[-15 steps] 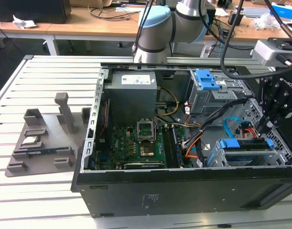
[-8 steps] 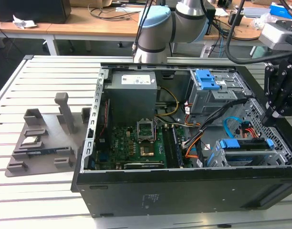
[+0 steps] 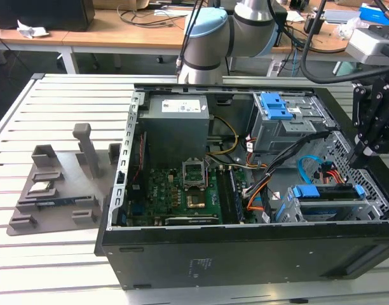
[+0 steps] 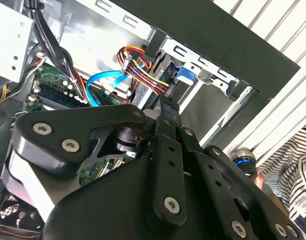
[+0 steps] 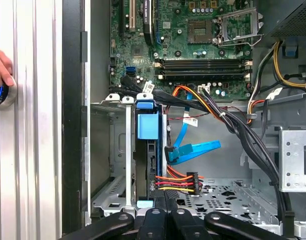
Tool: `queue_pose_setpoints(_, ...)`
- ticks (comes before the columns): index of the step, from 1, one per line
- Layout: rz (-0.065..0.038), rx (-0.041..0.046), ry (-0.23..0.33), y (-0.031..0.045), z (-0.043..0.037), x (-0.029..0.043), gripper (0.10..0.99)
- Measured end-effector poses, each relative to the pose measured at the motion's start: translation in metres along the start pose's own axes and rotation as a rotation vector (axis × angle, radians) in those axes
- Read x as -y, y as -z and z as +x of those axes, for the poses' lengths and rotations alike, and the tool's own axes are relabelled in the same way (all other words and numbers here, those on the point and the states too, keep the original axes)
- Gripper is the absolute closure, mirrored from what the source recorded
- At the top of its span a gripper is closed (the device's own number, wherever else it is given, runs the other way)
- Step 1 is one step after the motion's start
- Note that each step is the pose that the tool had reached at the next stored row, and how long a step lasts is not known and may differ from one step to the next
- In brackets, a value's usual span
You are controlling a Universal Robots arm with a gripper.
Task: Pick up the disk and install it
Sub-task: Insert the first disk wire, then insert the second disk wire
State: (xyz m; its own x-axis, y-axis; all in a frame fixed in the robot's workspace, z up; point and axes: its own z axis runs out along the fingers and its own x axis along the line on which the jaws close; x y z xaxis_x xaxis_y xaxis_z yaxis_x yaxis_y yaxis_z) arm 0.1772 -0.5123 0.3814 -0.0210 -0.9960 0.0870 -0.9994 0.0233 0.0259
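1. Disk (image 5: pixel 147 150): stood on edge in the lower drive cage (image 5: pixel 113 195) of the open computer case (image 3: pixel 245 254), blue bracket uppermost, long axis running along the cage slot.
2. Tool (image 3: pixel 363 149): hung just above the cage at the exterior view's right; disk lay directly beyond its fingertips, in line with them. Fingers drawn close together, apparently holding nothing; disk appeared seated.
3. Hand (image 5: pixel 0 67): rested on a blue-ringed button (image 5: pixel 2 95) on the desk (image 3: pixel 54 254) beside the case.
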Motion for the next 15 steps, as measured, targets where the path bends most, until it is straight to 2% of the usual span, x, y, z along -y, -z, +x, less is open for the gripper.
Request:
queue_pose_setpoints(4,0.000,0.0001,0.000,0.0001,0.0000,0.0000,0.980)
queue_pose_setpoints(5,0.000,0.0001,0.000,0.0001,0.0000,0.0000,0.914)
queue_pose_setpoints(6,0.000,0.0001,0.000,0.0002,0.0000,0.0000,0.914)
queue_pose_setpoints(8,0.000,-0.0002,0.000,0.0003,-0.0001,-0.0002,0.784)
queue_pose_setpoints(11,0.000,0.0000,0.001,-0.0004,-0.0053,-0.0031,0.784)
queue_pose_setpoints(13,0.000,-0.0003,0.002,-0.0015,-0.0098,-0.0094,0.784)
queue_pose_setpoints(15,0.000,0.0000,0.002,-0.0026,-0.0097,-0.0249,0.784)
